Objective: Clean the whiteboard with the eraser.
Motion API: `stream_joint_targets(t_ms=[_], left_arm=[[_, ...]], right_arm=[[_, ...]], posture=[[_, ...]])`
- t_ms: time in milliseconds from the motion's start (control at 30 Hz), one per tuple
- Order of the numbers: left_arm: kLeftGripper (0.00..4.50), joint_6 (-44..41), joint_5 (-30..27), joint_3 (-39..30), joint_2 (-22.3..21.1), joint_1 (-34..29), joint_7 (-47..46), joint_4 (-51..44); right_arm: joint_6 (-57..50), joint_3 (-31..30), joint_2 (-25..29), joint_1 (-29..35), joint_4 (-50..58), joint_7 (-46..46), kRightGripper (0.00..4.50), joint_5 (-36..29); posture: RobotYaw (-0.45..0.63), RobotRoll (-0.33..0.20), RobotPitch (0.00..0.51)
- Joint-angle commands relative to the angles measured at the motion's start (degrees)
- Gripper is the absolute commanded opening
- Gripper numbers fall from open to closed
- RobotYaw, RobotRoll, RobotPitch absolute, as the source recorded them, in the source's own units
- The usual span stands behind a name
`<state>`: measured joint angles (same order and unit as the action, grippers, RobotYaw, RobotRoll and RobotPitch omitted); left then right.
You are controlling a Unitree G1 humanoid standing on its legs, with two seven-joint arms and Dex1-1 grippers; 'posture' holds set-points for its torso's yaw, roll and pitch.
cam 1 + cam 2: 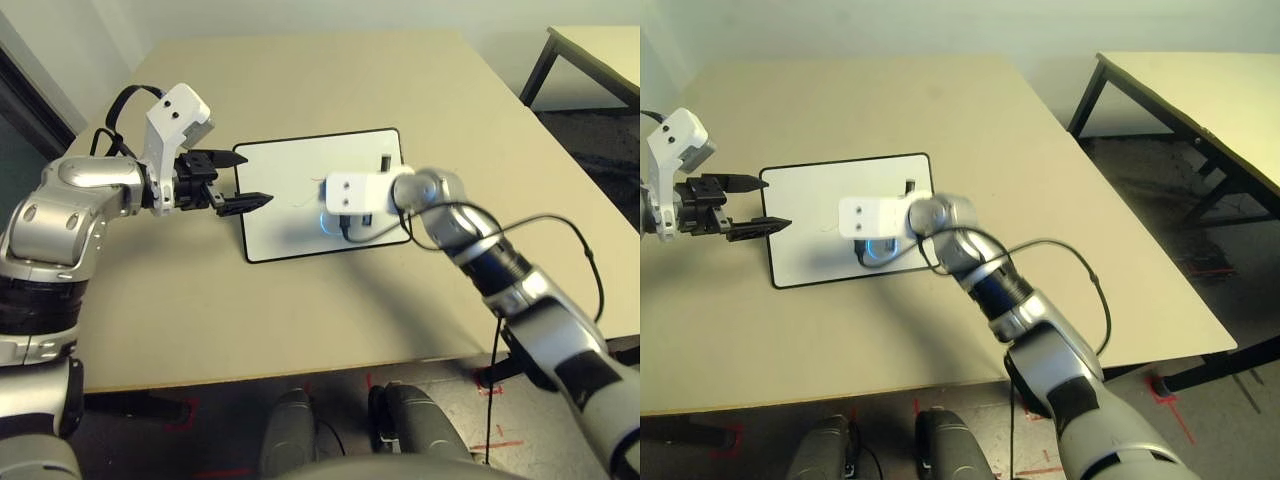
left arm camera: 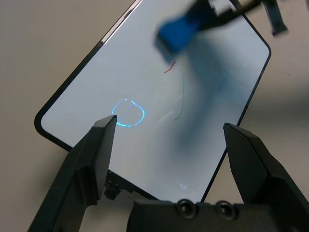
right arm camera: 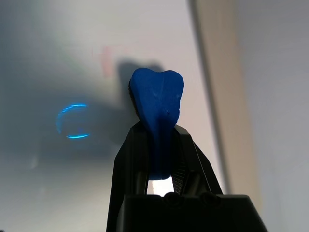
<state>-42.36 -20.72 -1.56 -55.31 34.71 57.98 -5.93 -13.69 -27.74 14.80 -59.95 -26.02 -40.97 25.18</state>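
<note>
The whiteboard lies flat mid-table, white with a thin black frame. It carries a short red stroke and a faint green line. My right gripper is shut on the blue eraser, whose far end sticks out past the fingertips and points down at the board. In the head views my right wrist hovers over the board's right half and hides the eraser. My left gripper stands open and holds nothing, over the board's left edge.
The board rests on a beige table with bare surface all around it. A second table stands off to the back right. A black cable loops along my right forearm.
</note>
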Motion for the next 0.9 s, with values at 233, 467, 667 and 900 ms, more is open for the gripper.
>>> stream_joint_targets(t_ms=[233, 467, 667, 900], left_arm=[[4.5, -0.69, -0.18, -0.21, -1.65, -0.48, 0.96, -0.36], [4.5, -0.53, 0.07, 0.1, -2.14, -0.23, 1.53, 0.15], [4.5, -0.45, 0.08, 0.19, -1.92, -0.35, 1.53, 0.13], [4.5, -0.85, -0.19, -0.21, -1.96, -0.75, 1.32, -0.39]], right_arm=[[-3.01, -5.38, 2.78, 14.29, 19.05, -9.0, 0.62, 0.93], [-1.58, -3.51, 1.18, 9.19, 10.6, -5.21, 0.62, 1.35], [2.97, -0.78, -1.02, -0.86, -3.65, 0.83, 0.62, 0.13], [1.48, -3.44, 0.51, 7.24, 6.84, -3.98, 0.62, 0.75]], posture=[[0.08, 0.0, 0.095], [0.07, 0.0, 0.094], [0.07, 0.0, 0.093], [0.08, 0.0, 0.094]])
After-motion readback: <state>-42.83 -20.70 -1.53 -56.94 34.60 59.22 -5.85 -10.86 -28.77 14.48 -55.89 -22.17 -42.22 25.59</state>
